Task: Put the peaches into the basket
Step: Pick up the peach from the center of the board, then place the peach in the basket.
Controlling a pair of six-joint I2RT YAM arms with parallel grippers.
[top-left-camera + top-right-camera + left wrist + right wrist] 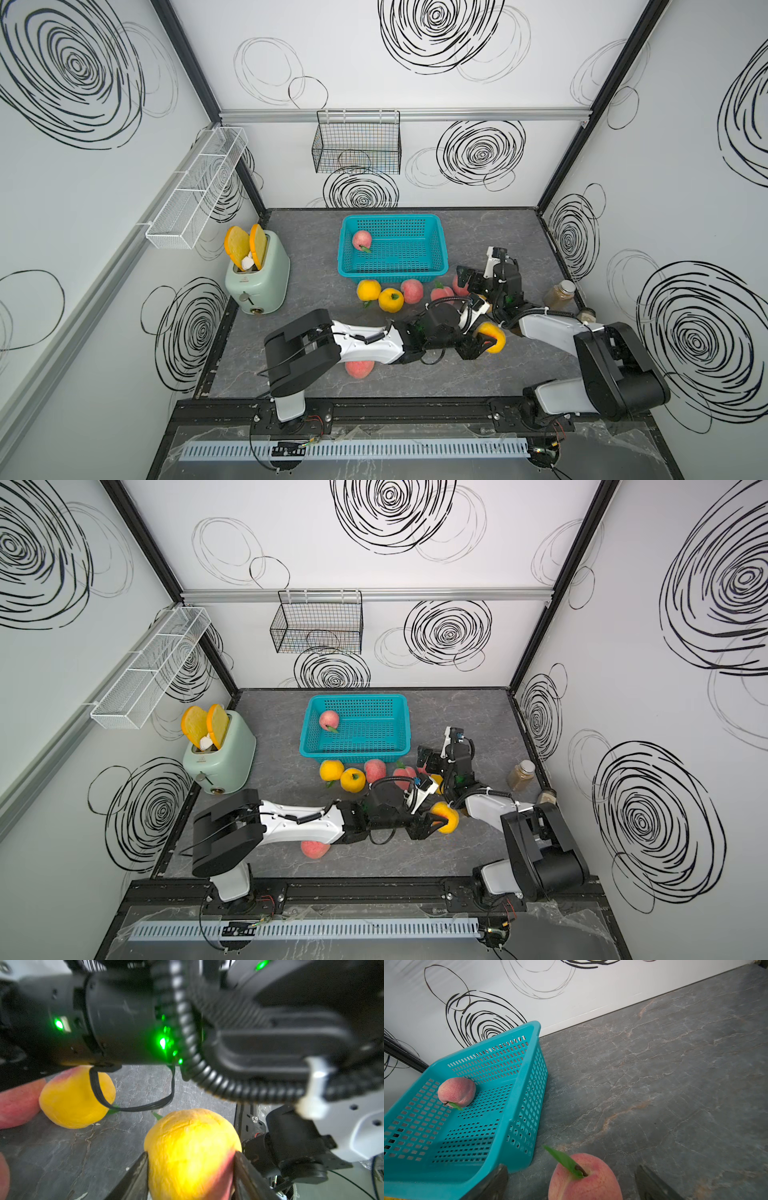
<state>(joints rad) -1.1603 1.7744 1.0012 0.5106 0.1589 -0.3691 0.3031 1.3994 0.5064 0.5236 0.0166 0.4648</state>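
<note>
Low in the centre of a top view, a lone pink peach [360, 368] lies under the left arm. Right of it, the left gripper [489, 341] pinches a yellow peach [496, 332]. Higher up, the right gripper [574, 1180] stands spread either side of a leafed pink peach [584, 1180], not touching it. A row of loose peaches [390, 300] lies just below the turquoise basket [392, 217], upper centre, which holds one fuzzy peach [362, 240].
</note>
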